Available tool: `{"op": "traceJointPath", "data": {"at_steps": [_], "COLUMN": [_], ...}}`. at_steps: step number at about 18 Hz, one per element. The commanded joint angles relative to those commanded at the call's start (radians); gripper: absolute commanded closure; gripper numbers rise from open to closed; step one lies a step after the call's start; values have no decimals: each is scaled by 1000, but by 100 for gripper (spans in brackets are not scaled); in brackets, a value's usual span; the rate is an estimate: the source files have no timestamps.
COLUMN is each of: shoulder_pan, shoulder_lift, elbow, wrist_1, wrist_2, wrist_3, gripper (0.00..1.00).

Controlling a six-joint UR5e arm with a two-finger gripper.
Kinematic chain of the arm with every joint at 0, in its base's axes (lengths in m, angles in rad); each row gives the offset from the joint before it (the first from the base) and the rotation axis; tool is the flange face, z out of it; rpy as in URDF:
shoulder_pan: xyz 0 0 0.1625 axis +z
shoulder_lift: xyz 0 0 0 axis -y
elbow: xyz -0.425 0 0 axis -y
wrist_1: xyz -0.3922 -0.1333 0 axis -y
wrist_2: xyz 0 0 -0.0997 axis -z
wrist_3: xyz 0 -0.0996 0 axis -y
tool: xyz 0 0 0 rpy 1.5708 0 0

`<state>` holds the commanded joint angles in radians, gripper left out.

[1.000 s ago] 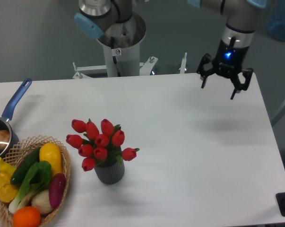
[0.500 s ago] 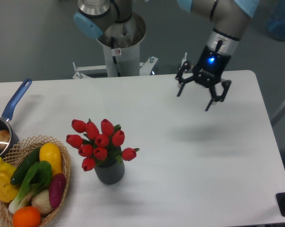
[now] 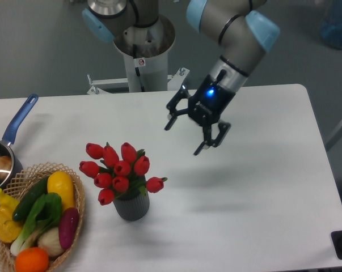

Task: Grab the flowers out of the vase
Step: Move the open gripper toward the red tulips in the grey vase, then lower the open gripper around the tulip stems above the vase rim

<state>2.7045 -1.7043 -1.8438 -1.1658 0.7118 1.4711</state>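
Here, ribbed matte vase (image 3: pixel 131 207), glossy tulips (image 3: pixel 119 171)

Lighting: we record even, bright overhead light, no glare. Shadows: soft, faint on the table (image 3: pixel 261 187). Focus: mostly sharp throughout.

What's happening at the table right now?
The arm's gripper hangs open and empty above the table, up and to the right of the flowers. The red tulips are not yet grasped and sit in the vase, next to the wicker basket of vegetables.
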Motion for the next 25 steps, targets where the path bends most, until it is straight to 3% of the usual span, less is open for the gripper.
{"op": "traceJointPath", "data": {"at_steps": [4,8,25], "shoulder_pan": [-43,-64,-109], "shoulder_lift": [-14,-47,-127], "elbow": [2,3,14], "wrist_1": [2,64,135], "wrist_2": [-29,-49,-117], "wrist_3": [-43,-58,-58], "gripper": [0,0,0]}}
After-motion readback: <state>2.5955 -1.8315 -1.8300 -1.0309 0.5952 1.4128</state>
